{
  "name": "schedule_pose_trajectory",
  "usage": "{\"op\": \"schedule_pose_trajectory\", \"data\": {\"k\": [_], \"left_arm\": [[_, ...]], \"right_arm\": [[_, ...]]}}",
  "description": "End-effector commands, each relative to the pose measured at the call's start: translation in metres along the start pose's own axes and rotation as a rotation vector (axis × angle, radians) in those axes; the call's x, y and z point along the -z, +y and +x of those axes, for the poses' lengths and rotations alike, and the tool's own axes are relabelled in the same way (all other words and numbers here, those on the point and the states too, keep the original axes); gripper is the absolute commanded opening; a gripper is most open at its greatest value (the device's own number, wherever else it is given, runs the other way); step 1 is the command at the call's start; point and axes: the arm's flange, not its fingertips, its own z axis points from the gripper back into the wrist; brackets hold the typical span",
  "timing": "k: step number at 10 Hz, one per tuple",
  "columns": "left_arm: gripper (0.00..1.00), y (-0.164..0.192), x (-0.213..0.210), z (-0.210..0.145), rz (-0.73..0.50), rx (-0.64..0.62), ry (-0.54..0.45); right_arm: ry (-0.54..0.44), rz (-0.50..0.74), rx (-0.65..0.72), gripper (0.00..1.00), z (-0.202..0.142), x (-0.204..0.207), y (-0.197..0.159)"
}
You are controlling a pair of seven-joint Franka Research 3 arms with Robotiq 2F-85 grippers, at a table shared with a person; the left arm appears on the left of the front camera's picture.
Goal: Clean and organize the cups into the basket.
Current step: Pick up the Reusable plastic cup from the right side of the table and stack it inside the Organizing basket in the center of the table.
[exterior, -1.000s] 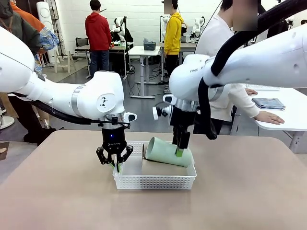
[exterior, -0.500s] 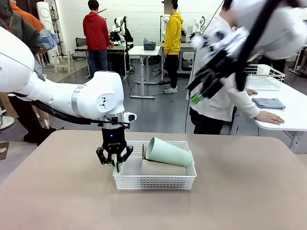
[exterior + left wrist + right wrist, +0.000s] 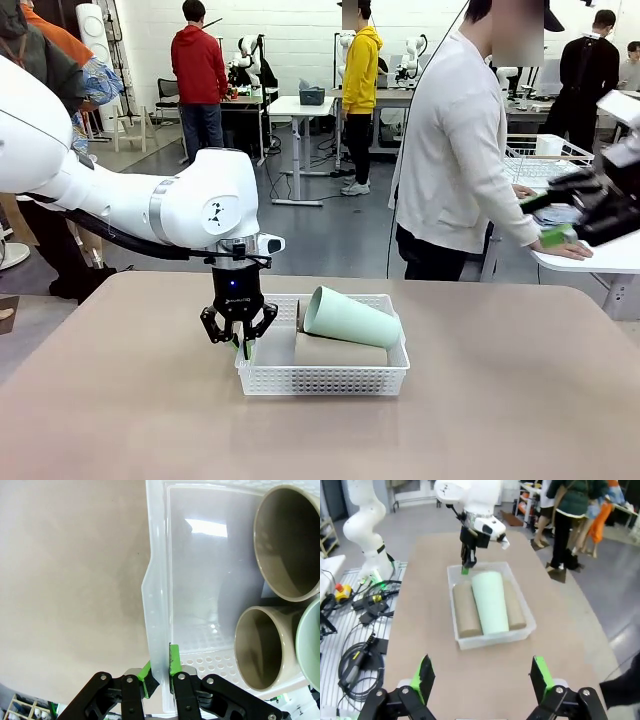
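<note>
Here left gripper (image 3: 160, 679) pinches the lattice basket (image 3: 159, 587) wall (right gripper (image 3: 482, 680) spread)

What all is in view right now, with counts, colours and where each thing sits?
Tan-brown cups: two, tan-brown, lying on their sides in the basket, one on each side of the mint one.
Mint green cup: one, pale mint green, lying on top between the two tan cups.
Basket: one, white perforated plastic, middle of the table.
Table: one, beige-brown top, under the basket.
Wire basket: one, white, on the white table at the far right.
Folded cloth: one, grey-blue, on that same white table.
People: several, one in a white top, leaning over the white table.
Left hand: shut on the basket's rim at its left end.
Right hand: open, raised well away from the basket.
</note>
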Motion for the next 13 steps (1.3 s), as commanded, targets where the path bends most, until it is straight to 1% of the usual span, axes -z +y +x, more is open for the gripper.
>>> {"op": "schedule_pose_trajectory", "data": {"k": [1, 2, 3, 4, 5, 7, 8, 13], "left_arm": [[0.00, -0.001, -0.002, 0.000, -0.003, -0.001, -0.009], [0.00, -0.001, -0.002, 0.000, -0.003, -0.001, -0.009], [0.00, -0.001, -0.002, 0.000, -0.003, -0.001, -0.009], [0.00, -0.001, -0.002, 0.000, -0.003, -0.001, -0.009], [0.00, -0.001, -0.002, 0.000, -0.003, -0.001, -0.009], [0.00, -0.001, -0.002, 0.000, -0.003, -0.001, -0.009], [0.00, -0.001, -0.002, 0.000, -0.003, -0.001, -0.009], [0.00, -0.001, -0.002, 0.000, -0.003, -0.001, -0.009]], "right_arm": [[0.028, -0.040, 0.075, 1.00, -0.038, 0.002, 0.006], [0.043, -0.058, 0.130, 1.00, -0.068, 0.000, 0.002], [0.046, -0.078, 0.155, 1.00, -0.090, -0.006, -0.001], [0.041, -0.069, 0.169, 1.00, -0.109, -0.013, -0.005], [0.032, -0.070, 0.166, 1.00, -0.124, -0.022, -0.010], [0.043, -0.028, 0.179, 1.00, -0.144, -0.038, -0.022], [0.037, -0.076, 0.197, 1.00, -0.132, -0.020, -0.005], [0.037, -0.076, 0.197, 1.00, -0.132, -0.020, -0.005]]}}
